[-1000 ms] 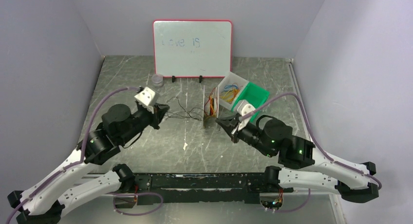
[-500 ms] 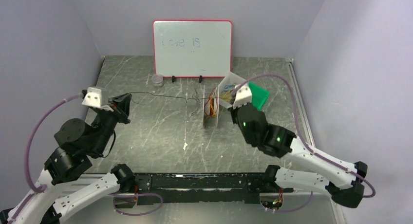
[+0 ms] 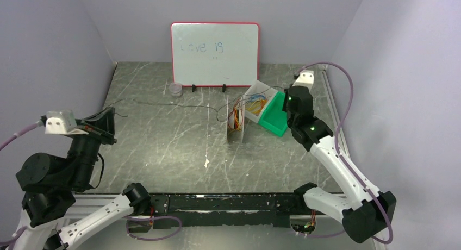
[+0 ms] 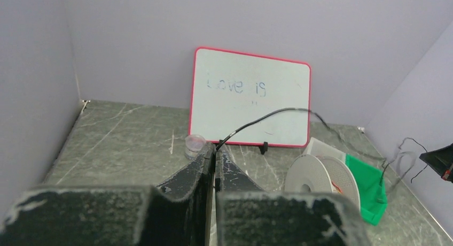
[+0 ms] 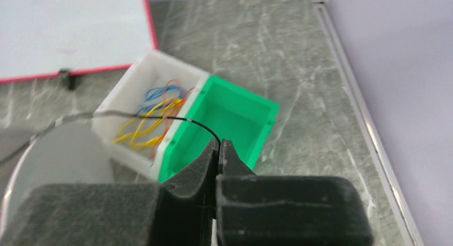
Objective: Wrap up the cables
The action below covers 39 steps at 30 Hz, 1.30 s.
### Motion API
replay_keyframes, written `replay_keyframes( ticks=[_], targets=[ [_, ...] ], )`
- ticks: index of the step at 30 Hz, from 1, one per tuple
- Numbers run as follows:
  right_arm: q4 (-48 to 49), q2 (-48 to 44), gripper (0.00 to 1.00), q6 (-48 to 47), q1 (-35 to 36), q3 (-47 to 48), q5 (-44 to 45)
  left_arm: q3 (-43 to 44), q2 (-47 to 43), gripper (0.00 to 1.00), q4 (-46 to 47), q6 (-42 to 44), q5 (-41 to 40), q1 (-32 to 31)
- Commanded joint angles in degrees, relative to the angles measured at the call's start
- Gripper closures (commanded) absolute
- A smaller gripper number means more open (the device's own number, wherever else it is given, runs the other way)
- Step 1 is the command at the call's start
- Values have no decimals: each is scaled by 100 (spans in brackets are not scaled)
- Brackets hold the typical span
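A thin black cable (image 3: pixel 163 104) runs from my left gripper (image 3: pixel 107 118) across the table to an upright white spool (image 3: pixel 237 126), then on to my right gripper (image 3: pixel 286 97). In the left wrist view my left gripper (image 4: pixel 216 148) is shut on the black cable (image 4: pixel 267 116), which arcs toward the spool (image 4: pixel 315 174). In the right wrist view my right gripper (image 5: pixel 219 144) is shut on the cable's other end (image 5: pixel 197 124), above the green bin (image 5: pixel 235 115). Orange-yellow strands (image 5: pixel 149 120) lie in the white bin (image 5: pixel 160 69).
A red-framed whiteboard (image 3: pixel 215 53) stands at the back. A small clear cup (image 3: pixel 175 88) sits left of its feet. The white bin (image 3: pixel 261 86) and green bin (image 3: pixel 280 119) stand side by side right of the spool. Purple-grey walls enclose three sides.
My left gripper pulled back to the left and upward with the black cable. My right gripper swung from in front of the spool to above the green bin, holding the cable.
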Motion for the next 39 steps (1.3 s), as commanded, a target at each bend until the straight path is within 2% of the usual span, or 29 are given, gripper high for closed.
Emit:
replay_keyframes(
  ticks=[1, 11, 23, 29, 39],
  targets=[
    [492, 185, 100, 395, -783, 147, -7, 199, -131, 93, -234, 54, -390, 20],
    [614, 514, 100, 1298, -2366, 190, 543, 570, -311, 93, -304, 272, -608, 17],
    [-3, 1029, 100, 2453, -3085, 243, 2094, 1110, -527, 93, -618, 350, -704, 17],
    [-437, 1291, 100, 3059, -3437, 98, 2024, 1504, -532, 93, -749, 421, -704, 22],
    [-830, 1624, 100, 4137, -4537, -481, 1270, 2236, -533, 93, -1082, 446, -704, 12]
  ],
)
